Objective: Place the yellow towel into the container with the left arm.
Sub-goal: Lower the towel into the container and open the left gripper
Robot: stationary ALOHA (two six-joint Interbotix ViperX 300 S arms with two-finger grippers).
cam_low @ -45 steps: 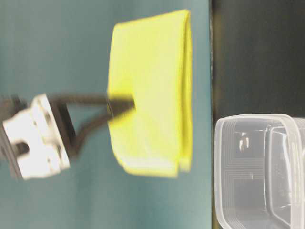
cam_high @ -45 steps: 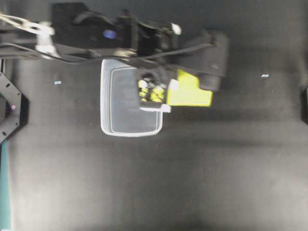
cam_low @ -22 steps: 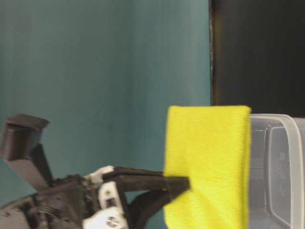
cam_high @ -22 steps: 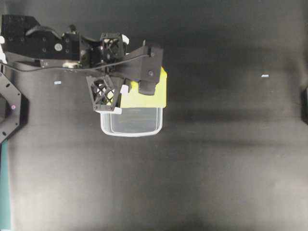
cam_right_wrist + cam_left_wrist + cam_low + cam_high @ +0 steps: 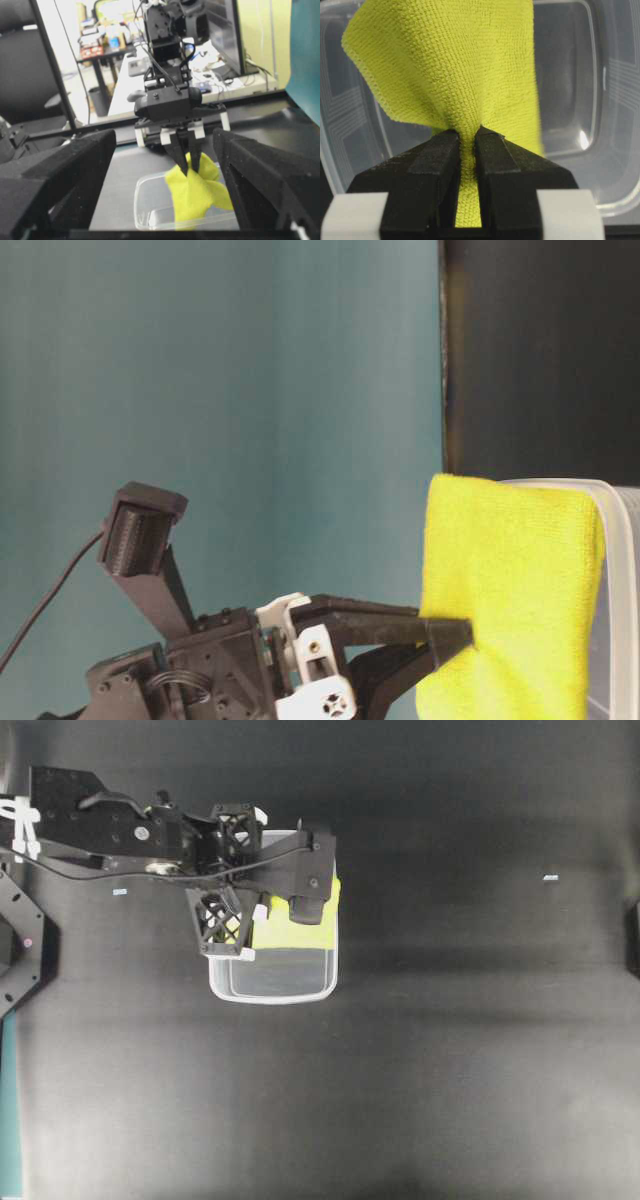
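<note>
The left arm [image 5: 130,830] reaches in from the left edge of the overhead view, stretched out low across the dark table [image 5: 450,1050], its wrist bent so that the left tool [image 5: 466,137] points down over the container [image 5: 272,988]. The tool's two black fingers [image 5: 432,165] are pressed close together on a bunched fold of the yellow towel [image 5: 455,65], with only a thin strip of cloth between them. The towel hangs from that pinch and fans out below it, one corner spreading toward the left wall of the container in the left wrist view.

From overhead the towel [image 5: 322,910] shows as a yellow patch at the container's far right part, largely covered by the arm's wrist camera housing. In the table-level view the cloth [image 5: 510,600] lies against the container's rim [image 5: 620,510]; whether its lower edge already touches the floor of the tub is hard to tell, since the translucent wall blurs it.

The right wrist view looks across at the left arm [image 5: 167,105] end-on, its tool [image 5: 187,167] vertical with the towel [image 5: 197,192] dangling into the container [image 5: 150,205]. The right tool's own fingers [image 5: 60,170] frame that view at either side, spread wide apart and holding nothing
</note>
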